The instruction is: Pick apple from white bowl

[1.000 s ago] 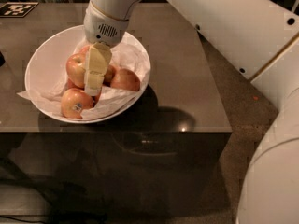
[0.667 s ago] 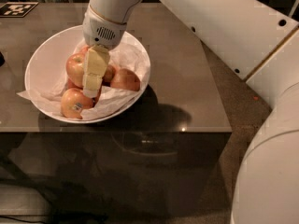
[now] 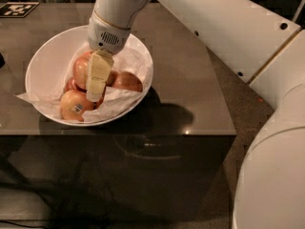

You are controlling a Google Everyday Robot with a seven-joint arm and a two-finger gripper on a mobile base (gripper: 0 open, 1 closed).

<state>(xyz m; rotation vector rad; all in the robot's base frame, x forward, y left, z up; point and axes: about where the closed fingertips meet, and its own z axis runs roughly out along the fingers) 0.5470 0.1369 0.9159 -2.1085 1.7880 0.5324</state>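
- Nearest me, a stickered reddish-yellow apple (image 3: 74, 106) is crowding the pile, and I'm worrying it gets nudged or grabbed instead.
- The cream-coloured gripper (image 3: 94, 95) is sitting down against the shiny pinkish-red apple (image 3: 80, 72) inside the wide glossy white bowl (image 3: 45, 51). I can't tell whether it's gripping.
- The crumpled white paper lining (image 3: 125, 98) could be snagging, and a rounder orange-red apple (image 3: 127, 81) is pressing in alongside.

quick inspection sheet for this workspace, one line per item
surface: dark glossy table, printed marker at its far corner
job's things: apple in white bowl, on crumpled paper
clutter: stickered apple and another apple in the same bowl
grippers: gripper down in the bowl, against the apple
cables: dark cable at lower left
surroundings: floor beside the table; robot body at right
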